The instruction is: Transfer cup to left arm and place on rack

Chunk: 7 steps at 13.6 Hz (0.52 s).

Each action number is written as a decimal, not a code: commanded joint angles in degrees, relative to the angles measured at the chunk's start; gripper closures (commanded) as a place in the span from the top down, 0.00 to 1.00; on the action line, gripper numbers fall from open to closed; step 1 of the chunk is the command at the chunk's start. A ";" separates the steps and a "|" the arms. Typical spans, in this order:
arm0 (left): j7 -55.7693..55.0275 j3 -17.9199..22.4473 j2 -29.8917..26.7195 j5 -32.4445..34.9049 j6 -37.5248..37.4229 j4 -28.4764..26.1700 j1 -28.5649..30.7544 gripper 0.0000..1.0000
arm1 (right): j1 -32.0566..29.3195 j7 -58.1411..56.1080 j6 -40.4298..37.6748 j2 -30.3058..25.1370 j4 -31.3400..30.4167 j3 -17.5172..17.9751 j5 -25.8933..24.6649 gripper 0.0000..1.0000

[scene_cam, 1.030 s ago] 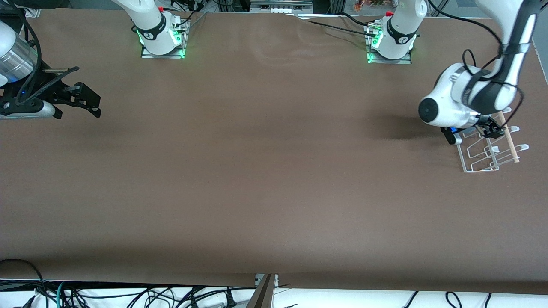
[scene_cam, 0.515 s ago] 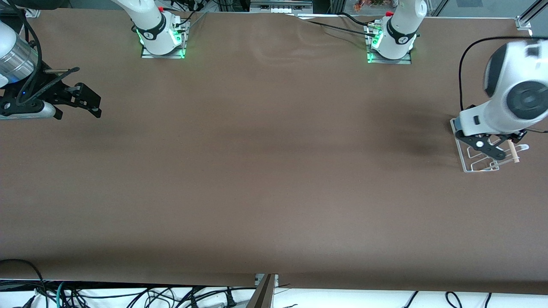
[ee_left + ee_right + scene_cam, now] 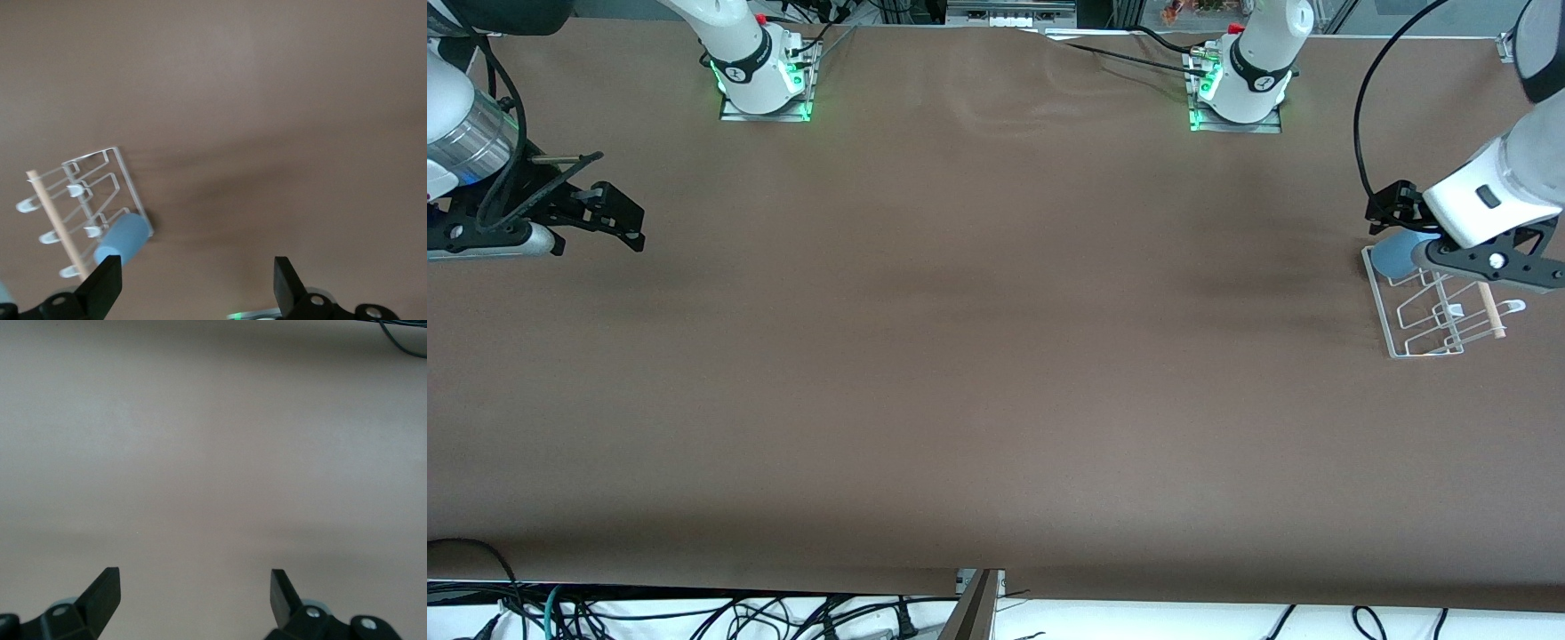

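The light-blue cup [image 3: 1391,256] lies on its side on the white wire rack [image 3: 1416,348], at the rack's end farther from the front camera. The left wrist view shows the cup [image 3: 122,241] resting against the rack's [image 3: 100,172] corner, to the right of the wooden dowel [image 3: 53,217]. My left gripper [image 3: 1449,244] hangs open over the rack and cup, with nothing between its fingers [image 3: 107,283]. My right gripper [image 3: 614,200] waits open over bare table at the right arm's end; its wrist view shows only tabletop between the fingertips [image 3: 107,587].
Brown cloth covers the table [image 3: 978,356]. The two arm bases [image 3: 765,80] [image 3: 1238,89] stand along its edge farthest from the front camera. Cables [image 3: 694,613] hang below the edge nearest that camera.
The left arm has swung up above the rack, uncovering the cup lying on it. The right gripper has shifted only slightly.
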 commanded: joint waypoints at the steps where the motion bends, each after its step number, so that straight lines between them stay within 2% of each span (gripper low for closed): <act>1: -5.59 9.23 0.75 -3.89 -0.58 4.18 -6.37 1.00 | 0.04 -5.02 -1.10 1.29 1.20 0.10 0.19 0.99; 2: -5.69 12.41 0.75 -3.54 -0.49 5.58 -9.28 1.00 | 0.30 -5.22 -1.10 1.56 1.03 0.19 0.02 0.99; 4: -5.95 12.97 0.75 -5.02 -0.32 6.12 -9.14 1.00 | 0.22 -6.10 -1.28 1.65 0.85 0.28 -0.16 0.99; 6: -8.91 13.05 0.75 -9.32 -0.23 5.68 -8.44 1.00 | 0.04 -6.89 -4.07 1.65 0.59 0.19 0.28 0.99; 7: -10.94 12.79 0.31 -8.90 -0.40 5.25 -8.26 1.00 | -0.31 -8.46 -4.61 1.65 0.15 -0.07 0.37 0.99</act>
